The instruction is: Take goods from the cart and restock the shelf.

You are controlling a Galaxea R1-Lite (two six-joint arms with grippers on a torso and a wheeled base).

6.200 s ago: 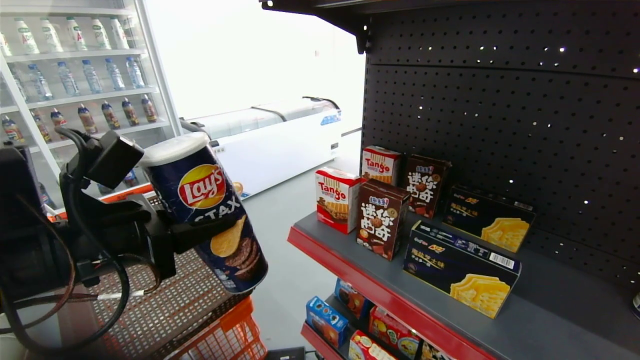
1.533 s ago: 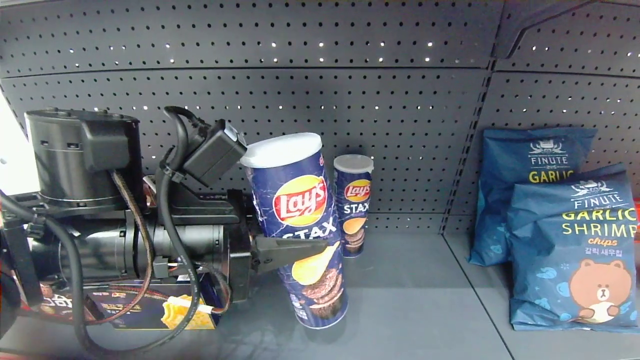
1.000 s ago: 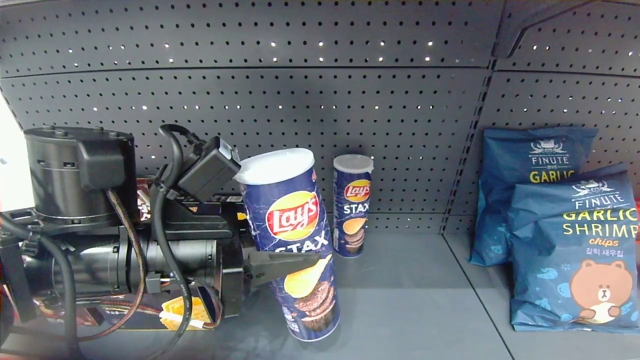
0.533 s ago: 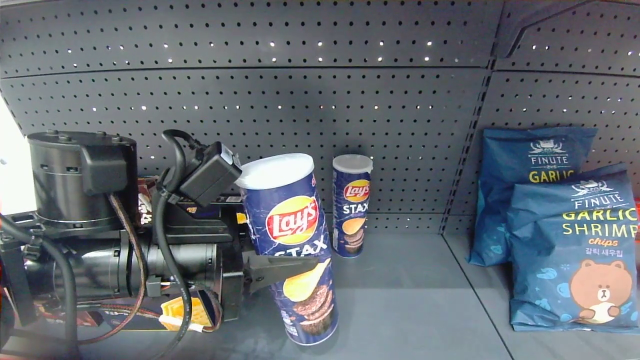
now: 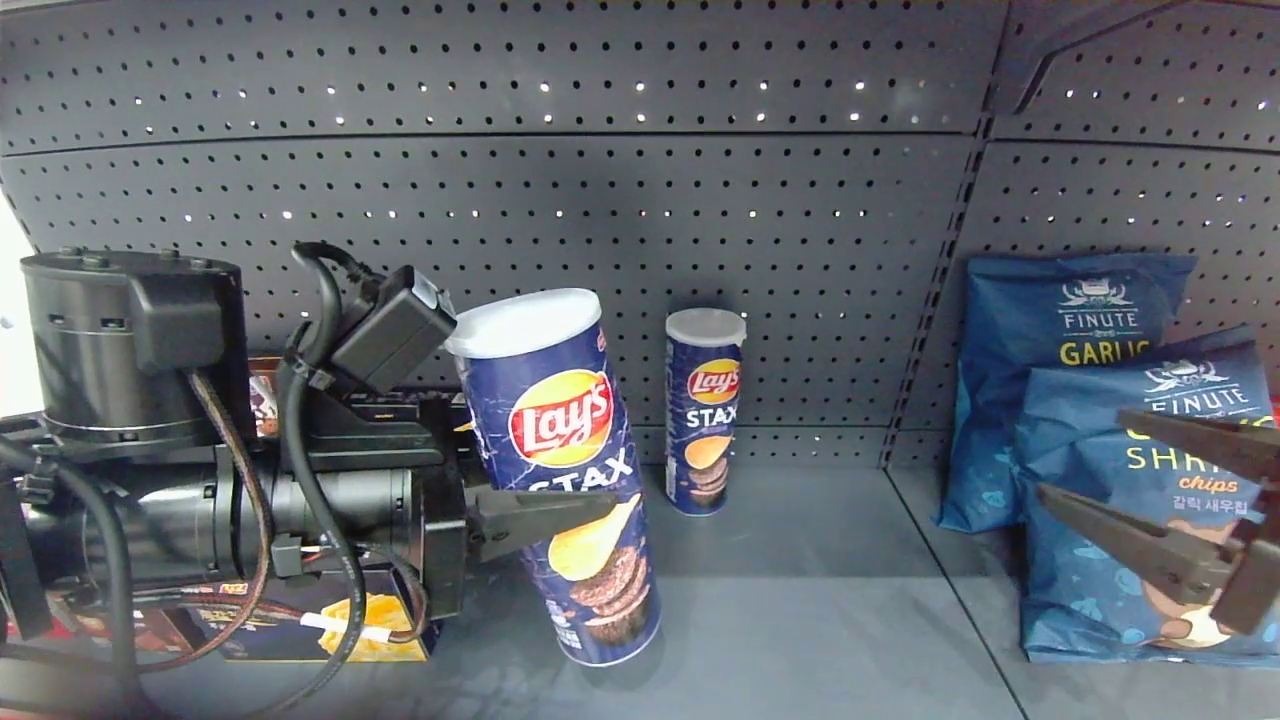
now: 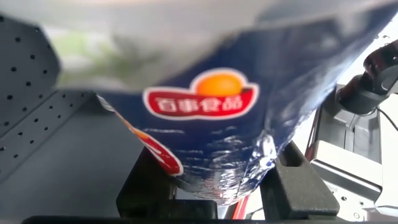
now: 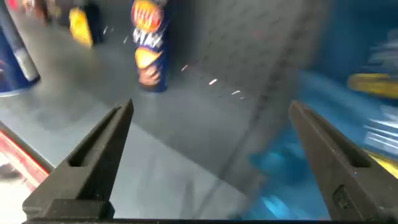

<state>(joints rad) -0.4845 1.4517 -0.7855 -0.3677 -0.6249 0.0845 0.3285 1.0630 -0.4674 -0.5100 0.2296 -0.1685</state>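
My left gripper point(image 5: 545, 510) is shut on a tall dark-blue can of chips point(image 5: 555, 470) with a white lid. The can leans with its top to the left, its base at or just above the grey shelf board point(image 5: 800, 620). Close up, the same can point(image 6: 211, 124) sits between the left gripper's fingers point(image 6: 298, 193). A smaller can of the same chips point(image 5: 705, 410) stands upright against the pegboard, behind and right of the held one. My right gripper point(image 5: 1080, 455) hangs open at the right, in front of the blue chip bags. From its wrist the right gripper point(image 7: 211, 107) is open and holds nothing, with the small can point(image 7: 149, 50) farther off.
Two blue bags of shrimp chips point(image 5: 1060, 380) lean at the shelf's right end. A dark box with yellow print point(image 5: 370, 620) lies under the left arm. The black pegboard point(image 5: 640, 200) closes the back. Bare shelf lies between the cans and the bags.
The head camera turned from the cart to this shelf. Over the last second the left gripper and can shifted left. The right gripper came into view at the right.
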